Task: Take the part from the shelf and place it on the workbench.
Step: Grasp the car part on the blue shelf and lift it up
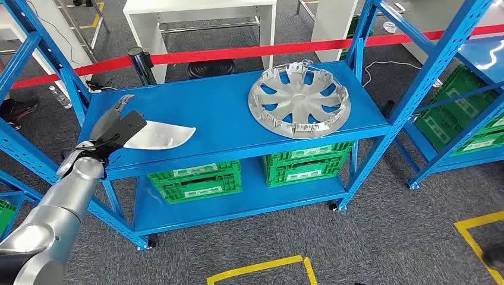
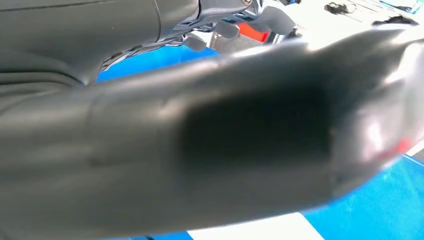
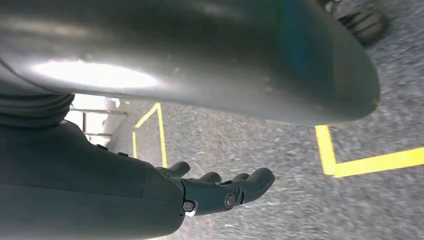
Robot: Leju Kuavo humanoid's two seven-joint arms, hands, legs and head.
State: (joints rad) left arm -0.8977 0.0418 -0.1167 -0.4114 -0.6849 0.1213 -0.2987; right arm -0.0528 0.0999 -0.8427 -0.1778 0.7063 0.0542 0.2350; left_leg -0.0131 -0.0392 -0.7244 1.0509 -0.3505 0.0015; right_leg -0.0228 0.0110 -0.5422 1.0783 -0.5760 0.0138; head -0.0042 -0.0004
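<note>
The flat white curved plastic panel [image 1: 160, 135] lies on the top deck of the blue steel shelf rack [image 1: 220, 113], its near end under the fingers of the left hand [image 1: 116, 126]. The dark fingers reach over that end from the rack's corner, but they are open and have not yet closed on the panel; the left wrist view is mostly a blurred grey thumb, with a strip of white and blue beyond it. The panel looks flat on the deck, not lifted, so I judge the task to be at the reach: the grasp, the lift, the carry and the setting down on the workbench all remain.

Farther along the same deck from the hand, well apart from the panel, sits a round silver wheel cover with spokes [image 1: 299, 101]. Below the hand's level, green slotted plastic crates [image 1: 196, 181] stand on the lower deck. Behind the rack runs a red barrier tape [image 1: 249, 52].

The right hand [image 3: 220, 190] hangs over grey carpet [image 3: 280, 185], fingers loosely apart, holding nothing.
</note>
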